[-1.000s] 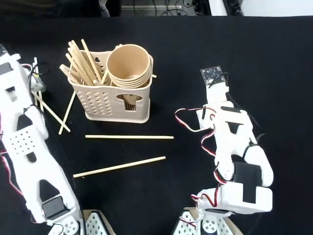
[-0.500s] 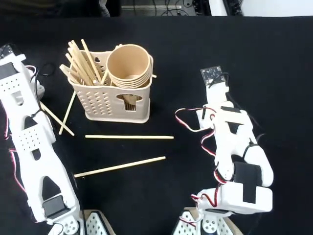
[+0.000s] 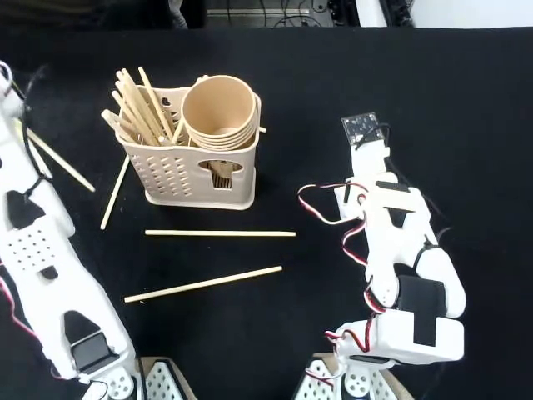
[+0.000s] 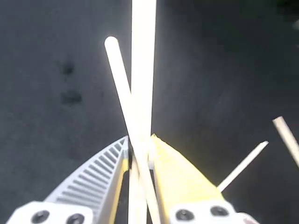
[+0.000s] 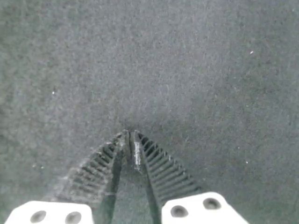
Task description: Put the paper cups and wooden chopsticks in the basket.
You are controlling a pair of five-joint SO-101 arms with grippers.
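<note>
The left gripper [image 4: 139, 144], partly cut off at the high view's edge, was clenched on two crossed chopsticks [image 4: 142, 70]. The right gripper [image 5: 128, 136] was pinched together on nothing above the black table [image 5: 210, 70]. Three loose chopsticks [image 3: 221, 233] lay beside the basket [image 3: 191, 179], which held stacked paper cups [image 3: 219, 108] and a chopstick bundle [image 3: 137, 104].

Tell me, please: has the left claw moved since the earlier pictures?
Yes. The left claw, shut on chopsticks, has moved up, well above the table, lifting them with it.
</note>
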